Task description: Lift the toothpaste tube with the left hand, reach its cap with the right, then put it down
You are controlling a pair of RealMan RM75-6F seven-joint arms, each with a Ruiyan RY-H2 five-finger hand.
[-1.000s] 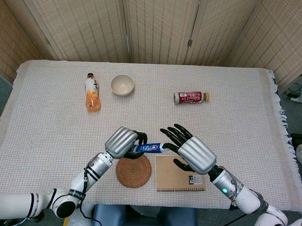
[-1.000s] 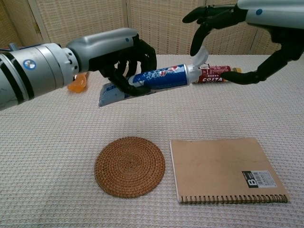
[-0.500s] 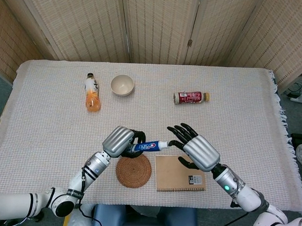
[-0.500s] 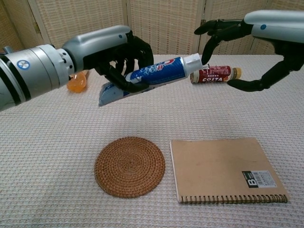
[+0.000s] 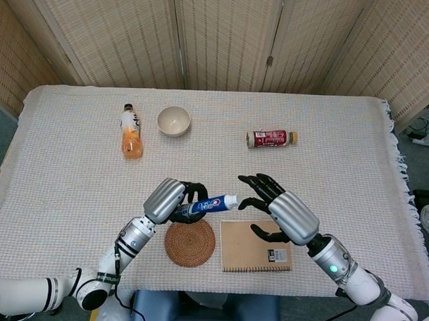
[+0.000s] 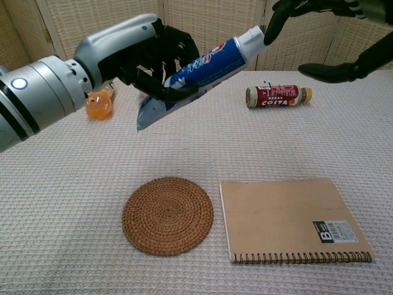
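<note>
A wide table under a cream woven cloth (image 5: 326,207) carried everything. Near its front edge lay a tan spiral-bound notebook (image 5: 255,246) and, just left of it, a round brown wicker coaster (image 5: 190,242). The silver-backed left hand (image 5: 172,201) gripped the blue-and-white toothpaste tube (image 5: 210,203) around its body with dark fingers curled closed, holding it in the air above the coaster's far edge, crimped tail low and white cap (image 6: 253,38) tilted up toward the right. The right hand (image 5: 283,212) hung over the notebook's far edge with fingers spread and nothing in its grasp; in the chest view one fingertip (image 6: 271,32) sat right against the cap. Farther back, well apart from the hands, an orange drink bottle (image 5: 131,131) lay on its side at the left, a small cream ceramic bowl (image 5: 173,120) stood just beside it, and a red-labelled bottle (image 5: 271,138) lay on its side to the right.
</note>
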